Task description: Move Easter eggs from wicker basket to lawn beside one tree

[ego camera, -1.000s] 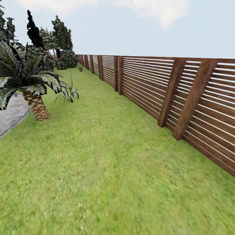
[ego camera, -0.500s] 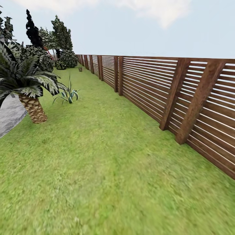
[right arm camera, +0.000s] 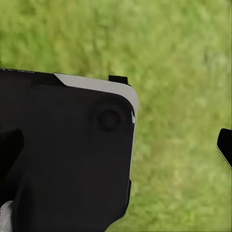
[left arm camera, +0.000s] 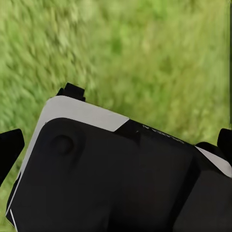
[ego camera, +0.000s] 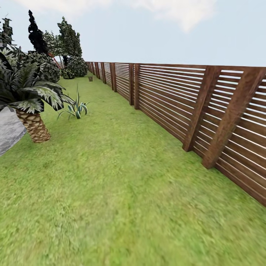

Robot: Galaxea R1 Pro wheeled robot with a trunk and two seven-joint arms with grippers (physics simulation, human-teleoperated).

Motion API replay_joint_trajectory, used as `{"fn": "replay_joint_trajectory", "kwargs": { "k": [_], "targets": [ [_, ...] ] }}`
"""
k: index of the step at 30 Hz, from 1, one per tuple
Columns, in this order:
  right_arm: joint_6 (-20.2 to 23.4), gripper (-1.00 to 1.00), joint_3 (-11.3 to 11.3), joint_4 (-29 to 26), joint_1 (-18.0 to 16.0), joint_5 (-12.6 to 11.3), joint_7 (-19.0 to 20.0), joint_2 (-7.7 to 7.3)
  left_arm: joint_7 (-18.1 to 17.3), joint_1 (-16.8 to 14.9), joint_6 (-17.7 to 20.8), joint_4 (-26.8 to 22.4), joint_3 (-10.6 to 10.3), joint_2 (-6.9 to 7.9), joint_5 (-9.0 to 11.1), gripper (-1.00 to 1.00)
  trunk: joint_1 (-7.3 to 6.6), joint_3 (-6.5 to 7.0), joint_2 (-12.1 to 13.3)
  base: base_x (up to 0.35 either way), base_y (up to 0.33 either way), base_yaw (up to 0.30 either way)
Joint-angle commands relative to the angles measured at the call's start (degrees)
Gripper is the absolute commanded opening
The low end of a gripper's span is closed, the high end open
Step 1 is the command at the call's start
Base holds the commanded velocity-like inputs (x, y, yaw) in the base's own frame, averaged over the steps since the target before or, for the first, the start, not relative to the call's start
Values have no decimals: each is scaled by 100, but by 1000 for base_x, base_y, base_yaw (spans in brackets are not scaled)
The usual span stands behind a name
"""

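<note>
Grass is stretching away in every direction: the lawn [ego camera: 122,177] is filling the ground of the head view, and no egg is showing on it. A small brown object [ego camera: 91,78] is sitting far off at about 11 o'clock beside the fence [ego camera: 166,96]; it may be the wicker basket, but it is too small to tell. Judging from this, the robot is crossing the garden and the picking-out is looking not yet begun, with all three eggs to fetch and lay by one tree. Dark trees [ego camera: 70,38] are standing at the far end, their trunks hidden behind bushes [ego camera: 77,65]. Nearer, at 9 o'clock, a palm [ego camera: 31,96] is rising by a grey patio edge [ego camera: 9,131], and a spiky plant [ego camera: 76,108] beyond. Both wrist cameras are looking down on grass past dark housings; whether either hand is spread or pressed together I cannot tell.
</note>
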Motion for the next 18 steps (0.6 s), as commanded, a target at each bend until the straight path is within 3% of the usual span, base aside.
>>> {"fn": "replay_joint_trajectory", "kwargs": {
  "k": [1,18],
  "targets": [
    [-1,100,-2,0,0,2,0,1,-1,0,0,0,0,0,-3,100,0,0,0,332,0,0],
    [-20,100,-4,0,-1,10,-1,12,-2,0,0,0,0,1,-5,100,0,0,0,332,0,0]
  ]
}}
